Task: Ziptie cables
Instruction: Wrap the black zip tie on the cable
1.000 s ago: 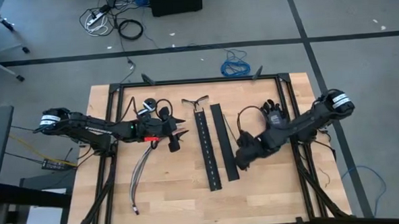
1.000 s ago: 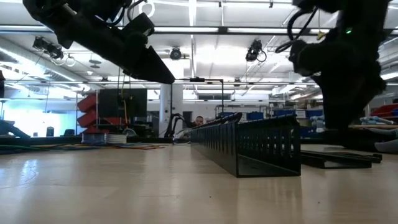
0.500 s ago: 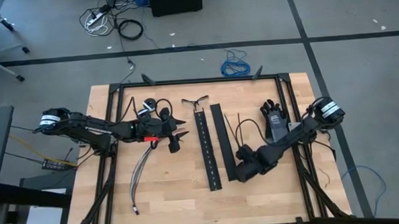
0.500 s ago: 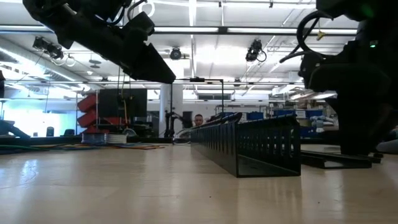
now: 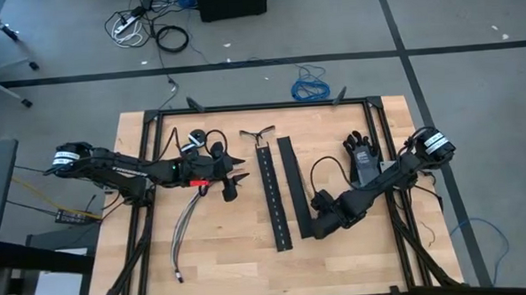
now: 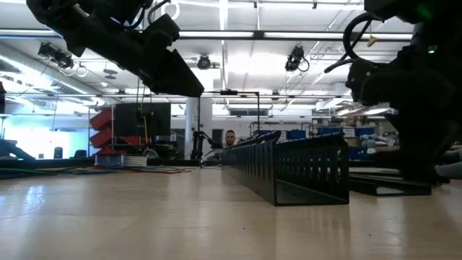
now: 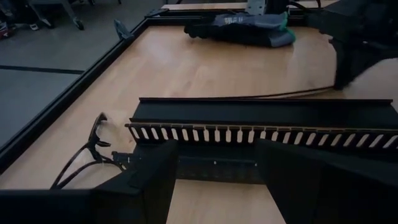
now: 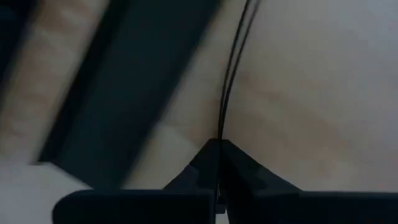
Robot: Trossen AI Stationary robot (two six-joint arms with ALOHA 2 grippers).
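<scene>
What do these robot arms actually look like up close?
Both arms are dark, slim and jointed. The left arm has a white band near its shoulder and a red patch by the left gripper. The right arm wears a white band too, with a black cable looping beside the right gripper.

zipties (image 8: 231, 74) cut off at frame edge, perforated strip (image 8: 118, 81) blurred

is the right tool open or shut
Shut: the right tool has its fingertips meeting on the thin black zipties, lying over the table.
</scene>
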